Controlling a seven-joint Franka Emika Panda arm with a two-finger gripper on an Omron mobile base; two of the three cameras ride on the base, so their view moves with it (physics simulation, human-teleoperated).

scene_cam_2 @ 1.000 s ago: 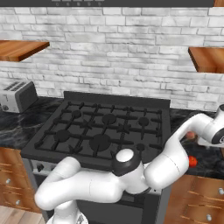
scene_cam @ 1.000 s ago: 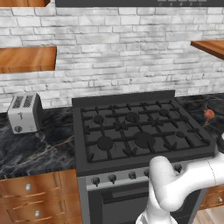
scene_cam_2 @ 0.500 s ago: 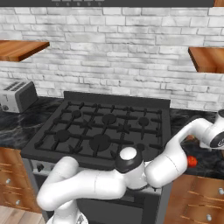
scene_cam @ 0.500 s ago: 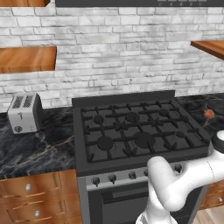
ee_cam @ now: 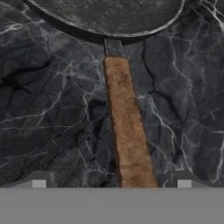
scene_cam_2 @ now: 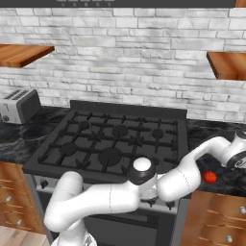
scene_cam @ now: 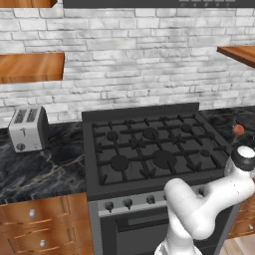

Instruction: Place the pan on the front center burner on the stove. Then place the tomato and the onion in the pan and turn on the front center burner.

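Straddling the pan's wooden handle (ee_cam: 127,131) is what your gripper (ee_cam: 111,183) is doing right now: in the hand view the two fingertips (ee_cam: 39,183) are standing wide apart, holding nothing, with the brown handle running up between them from the bottom edge toward the pan (ee_cam: 109,15), whose dark rim is curving across the top. So the long axis of the handle is lying straight along your line of sight, and the jaws are set across it, which is the relation your coming close depends on; I judge you are lined up a little off centre, the handle sitting slightly nearer the right tip. The pan is resting on the black marble counter (ee_cam: 52,109) to the right of the stove (scene_cam: 149,144), well apart from the front center burner (scene_cam: 163,159), which is lying bare. You are seeing the tomato (scene_cam_2: 209,177) on that right counter near the arm, and the onion (scene_cam: 238,130) farther back. Against the earlier frames, the arm's wrist is sitting slightly lower and farther left over the counter, while the stove and toaster (scene_cam: 28,128) are unchanged.
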